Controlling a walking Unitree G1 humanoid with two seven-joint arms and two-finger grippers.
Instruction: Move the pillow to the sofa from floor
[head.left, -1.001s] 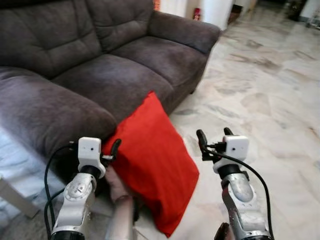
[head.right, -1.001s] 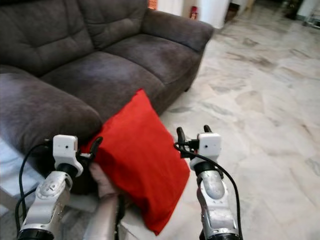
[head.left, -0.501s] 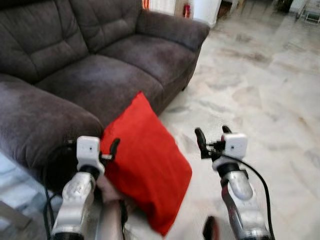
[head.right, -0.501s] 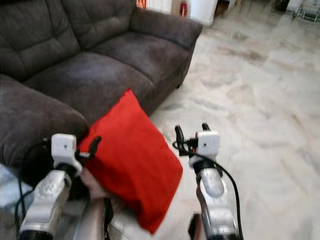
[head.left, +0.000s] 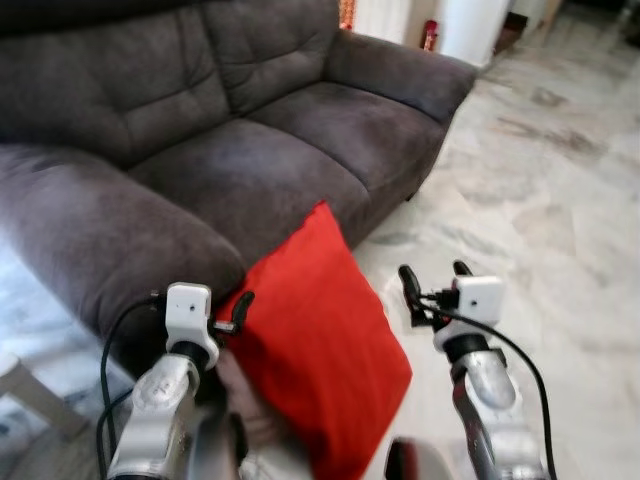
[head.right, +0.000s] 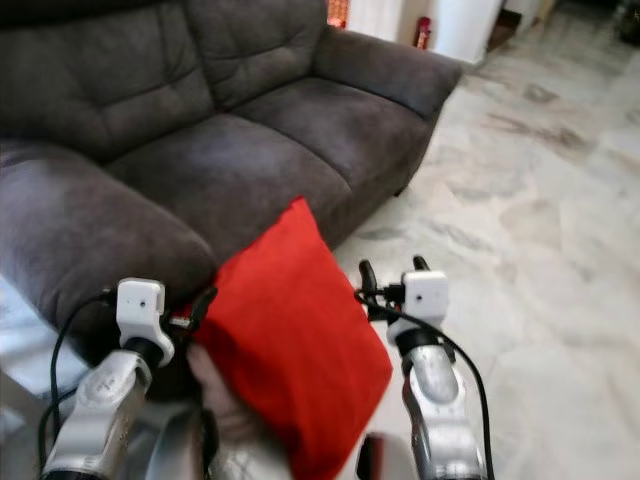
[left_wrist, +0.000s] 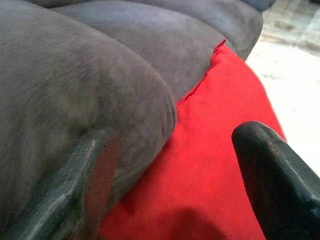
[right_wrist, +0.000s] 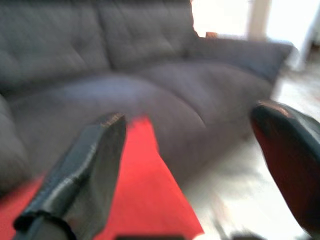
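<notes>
The red pillow stands on edge on the floor, leaning against the grey sofa, between my spread-fingered left hand at its edge and my spread-fingered, empty right hand just beside it.

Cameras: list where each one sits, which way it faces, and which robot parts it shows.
Left and right eye views: on the head, facing forward and down at the red pillow against the grey sofa; both arms show.
Left wrist view: looks along the left gripper at pillow and sofa.
Right wrist view: along the right gripper; blurred.
All share pillow and sofa.
</notes>
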